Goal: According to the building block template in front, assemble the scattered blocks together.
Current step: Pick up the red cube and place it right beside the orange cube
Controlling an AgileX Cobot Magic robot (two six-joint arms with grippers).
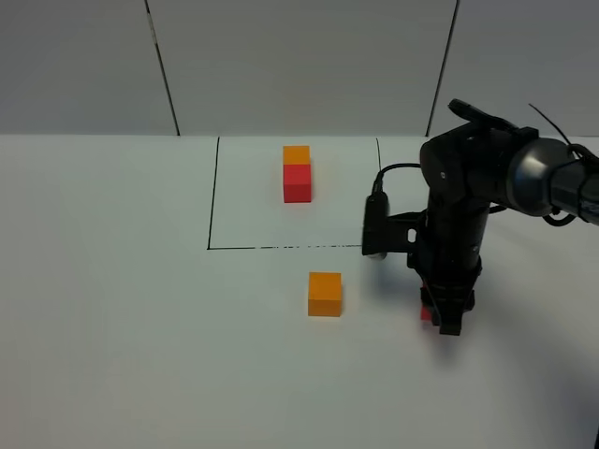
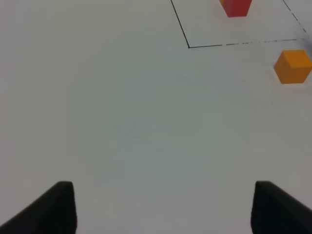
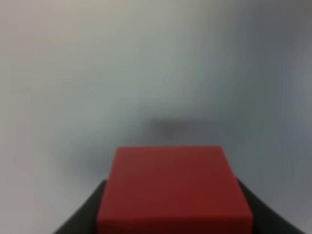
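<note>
The building block template (image 1: 298,173), an orange cube joined to a red cube, stands inside a thin black drawn outline (image 1: 211,196) at the back. The loose orange cube (image 1: 325,294) sits in front of the outline; it also shows in the left wrist view (image 2: 292,66). My right gripper (image 1: 442,320) points down at the table to the right of it. It is shut on the loose red cube (image 3: 170,190), of which only a sliver (image 1: 426,313) shows in the high view. My left gripper (image 2: 163,209) is open and empty over bare table, out of the high view.
The white table (image 1: 122,309) runs wide to the left and front. A grey panelled wall (image 1: 299,56) stands behind it. The right arm's dark body (image 1: 468,187) rises over the outline's right side. The template's red cube (image 2: 237,7) shows at the edge of the left wrist view.
</note>
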